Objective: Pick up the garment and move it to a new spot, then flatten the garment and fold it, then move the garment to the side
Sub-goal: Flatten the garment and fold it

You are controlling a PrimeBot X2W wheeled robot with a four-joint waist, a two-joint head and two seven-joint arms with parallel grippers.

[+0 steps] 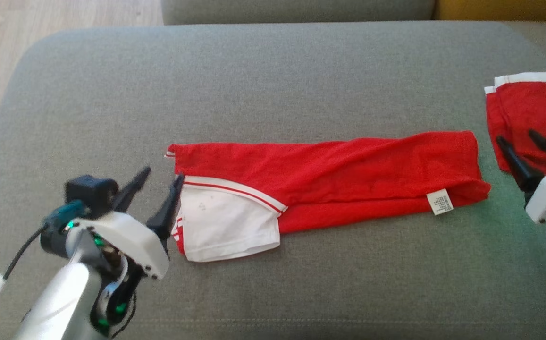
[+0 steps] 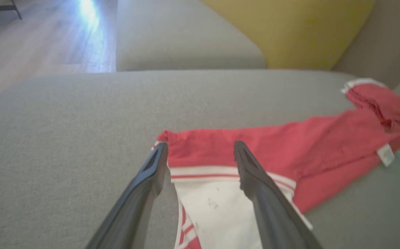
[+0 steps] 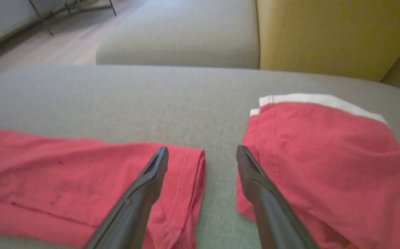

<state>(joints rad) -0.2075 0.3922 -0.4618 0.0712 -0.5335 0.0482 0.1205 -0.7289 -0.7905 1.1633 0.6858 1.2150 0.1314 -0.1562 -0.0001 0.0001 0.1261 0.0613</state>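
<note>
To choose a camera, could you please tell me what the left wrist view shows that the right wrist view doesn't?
Left wrist view: the open left pincer over the red garment's white striped section, plus its care label. Right wrist view: the open right pincer over the bare strip between that garment's end and a second red piece. Shared: both red pieces, the grey cushion, the yellow cushion.

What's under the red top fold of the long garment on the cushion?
At the left end of the garment a white panel with red stripes sticks out from beneath; along the near edge, a lower red layer. How far either extends underneath is covered.
</note>
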